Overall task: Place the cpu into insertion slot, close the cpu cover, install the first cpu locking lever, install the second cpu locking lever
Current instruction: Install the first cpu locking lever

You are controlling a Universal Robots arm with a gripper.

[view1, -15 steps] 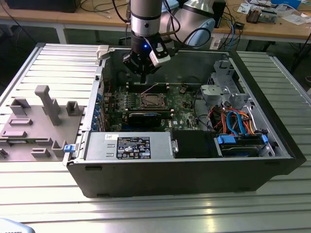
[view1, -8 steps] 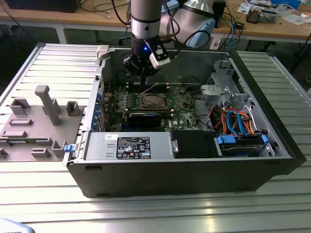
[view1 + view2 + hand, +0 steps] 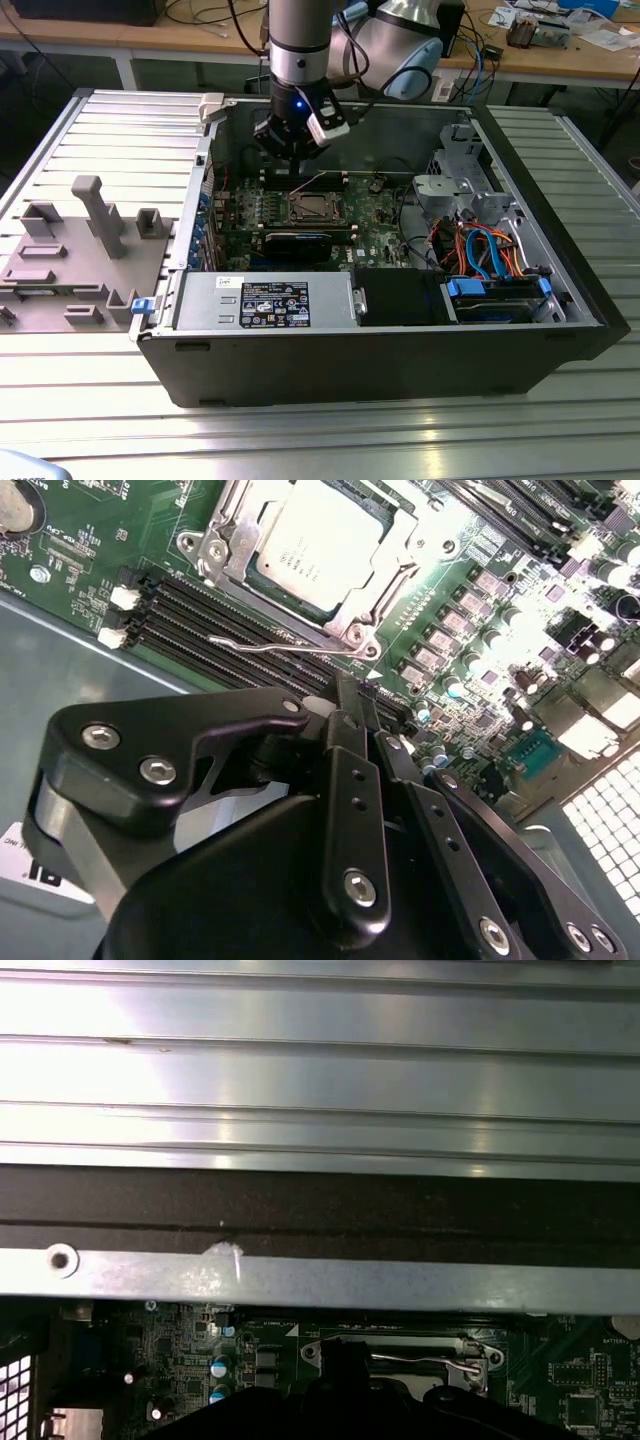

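In the exterior view, your hand (image 3: 297,150) hovers inside the open computer case (image 3: 400,350) on the desk (image 3: 590,420), above the insertion slot (image 3: 315,208). In the second wrist view, the hand's fingers (image 3: 352,780) are pressed together, empty; the cpu (image 3: 318,542) lies flat in the slot under the cpu cover (image 3: 390,575), memory slots (image 3: 230,615) alongside.
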